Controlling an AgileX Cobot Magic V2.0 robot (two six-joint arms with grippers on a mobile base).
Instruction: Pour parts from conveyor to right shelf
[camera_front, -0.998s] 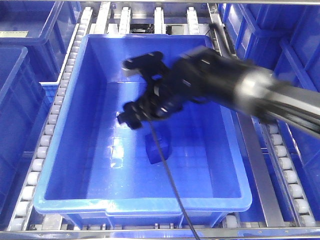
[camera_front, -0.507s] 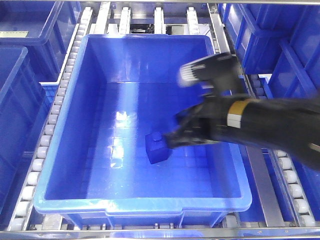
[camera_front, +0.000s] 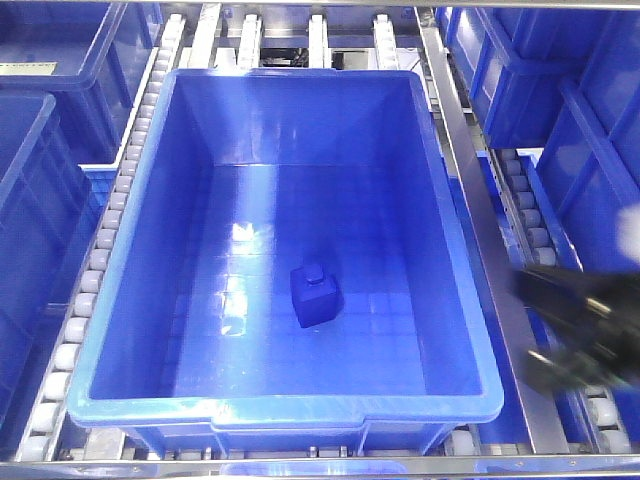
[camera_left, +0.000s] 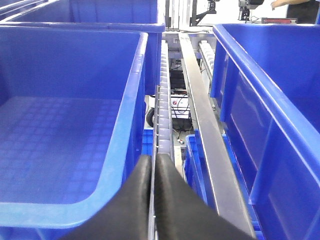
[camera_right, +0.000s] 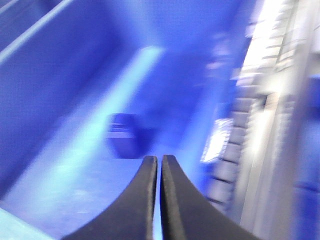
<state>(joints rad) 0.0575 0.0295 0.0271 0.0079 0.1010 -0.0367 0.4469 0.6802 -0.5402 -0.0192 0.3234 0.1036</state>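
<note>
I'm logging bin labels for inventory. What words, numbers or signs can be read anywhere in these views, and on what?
No text is legible in any view.
A pale strip, perhaps a label, lies along the rim of the upper-left tub in the front view; too small and blurred to read.
The centre tub and the small blue block inside it show no markings.
The right wrist view is motion-blurred throughout.

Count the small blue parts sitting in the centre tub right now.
1. The small blue block rests on the floor of the centre tub, slightly front of middle, knob up; it also shows blurred in the right wrist view. Nothing there could hide another.
</note>
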